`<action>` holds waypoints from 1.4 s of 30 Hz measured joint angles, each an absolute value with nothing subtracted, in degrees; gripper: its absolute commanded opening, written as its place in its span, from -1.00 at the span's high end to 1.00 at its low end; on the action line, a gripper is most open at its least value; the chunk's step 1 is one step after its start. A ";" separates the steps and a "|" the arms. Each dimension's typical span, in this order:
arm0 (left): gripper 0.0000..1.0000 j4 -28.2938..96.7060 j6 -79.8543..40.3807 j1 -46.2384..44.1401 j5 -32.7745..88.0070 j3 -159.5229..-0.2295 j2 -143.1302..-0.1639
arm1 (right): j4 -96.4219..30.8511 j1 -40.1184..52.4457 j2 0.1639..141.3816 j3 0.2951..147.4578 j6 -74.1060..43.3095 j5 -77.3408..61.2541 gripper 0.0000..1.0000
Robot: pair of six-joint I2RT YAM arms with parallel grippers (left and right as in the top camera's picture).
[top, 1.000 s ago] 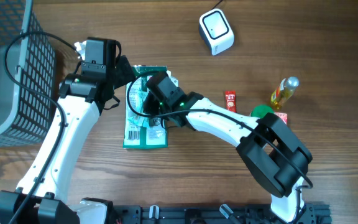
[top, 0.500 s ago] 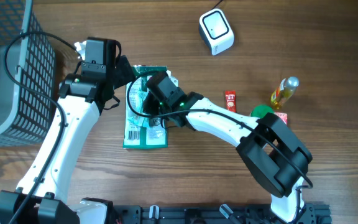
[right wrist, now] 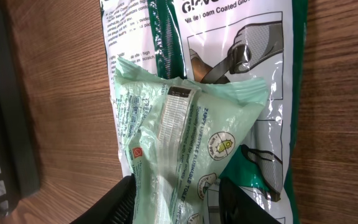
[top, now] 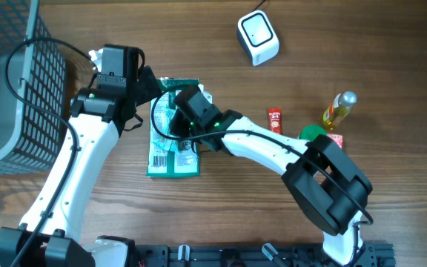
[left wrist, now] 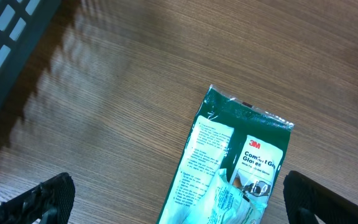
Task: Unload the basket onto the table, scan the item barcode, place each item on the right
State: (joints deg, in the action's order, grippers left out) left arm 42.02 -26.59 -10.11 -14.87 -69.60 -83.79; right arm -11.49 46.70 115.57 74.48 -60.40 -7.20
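The right gripper (right wrist: 176, 202) is part open over a pale green wipes packet (right wrist: 185, 137) that is lying on a 3M glove pack (left wrist: 253, 149), left of centre. The left gripper (left wrist: 179, 196) is hovering, fingers wide apart. A good lift is probably turning the barcode toward the far-right white scanner (top: 258, 38).

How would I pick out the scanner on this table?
From the grey plastic basket on the left, look right along the far side. The scanner sits alone there: a small white rounded box, unlike the green packet and yellow bottle nearby.
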 measured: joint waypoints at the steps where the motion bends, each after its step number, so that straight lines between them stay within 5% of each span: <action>1: -1.00 42.02 -26.59 -10.11 -14.87 -69.60 -83.79 | -11.49 46.70 115.57 74.48 -60.40 -7.20 0.14; 21: -1.00 42.02 -26.59 -10.11 -14.87 -69.60 -83.79 | -10.61 46.70 118.21 74.48 -60.42 -7.51 0.26; 32: -1.00 42.02 -26.59 -10.11 -14.87 -69.60 -83.79 | -11.07 46.70 118.21 74.48 -60.40 -7.49 0.08; 42: -0.99 42.02 -26.59 -10.11 -14.87 -69.60 -83.79 | -11.14 46.70 118.21 74.48 -60.38 -7.49 0.11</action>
State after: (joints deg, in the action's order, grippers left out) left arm 42.02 -26.59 -10.11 -14.87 -69.60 -83.79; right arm -11.14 46.70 118.21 74.48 -60.38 -7.49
